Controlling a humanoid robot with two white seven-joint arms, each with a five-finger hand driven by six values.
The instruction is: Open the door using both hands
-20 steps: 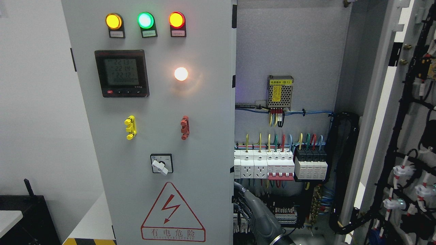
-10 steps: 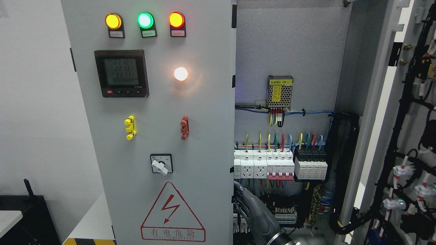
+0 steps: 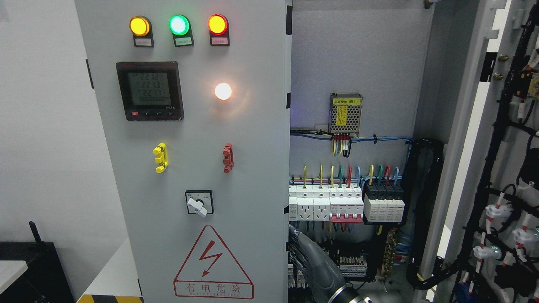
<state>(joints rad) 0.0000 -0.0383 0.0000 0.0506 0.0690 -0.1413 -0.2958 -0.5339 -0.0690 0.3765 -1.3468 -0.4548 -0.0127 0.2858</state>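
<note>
The cabinet's left door (image 3: 252, 126) is a grey panel with three indicator lamps, a black meter (image 3: 150, 90), a rotary switch (image 3: 199, 203) and a red warning triangle. Its free edge runs down the middle of the picture. The right door (image 3: 505, 168) stands swung wide at the far right, its wired inner face showing. My right hand (image 3: 300, 246) rises from the bottom edge on a grey forearm (image 3: 324, 273) and lies against the left door's free edge, low down. The door edge partly hides the hand. My left arm is out of sight.
Inside the open cabinet (image 3: 358, 63) are a meshed power supply (image 3: 346, 112), a row of breakers and sockets (image 3: 345, 204) and black cable bundles (image 3: 425, 219). A black box (image 3: 25, 269) and a white ledge (image 3: 113, 273) sit at the lower left.
My right forearm has hardly moved. The left door panel has drifted a few pixels to the left.
</note>
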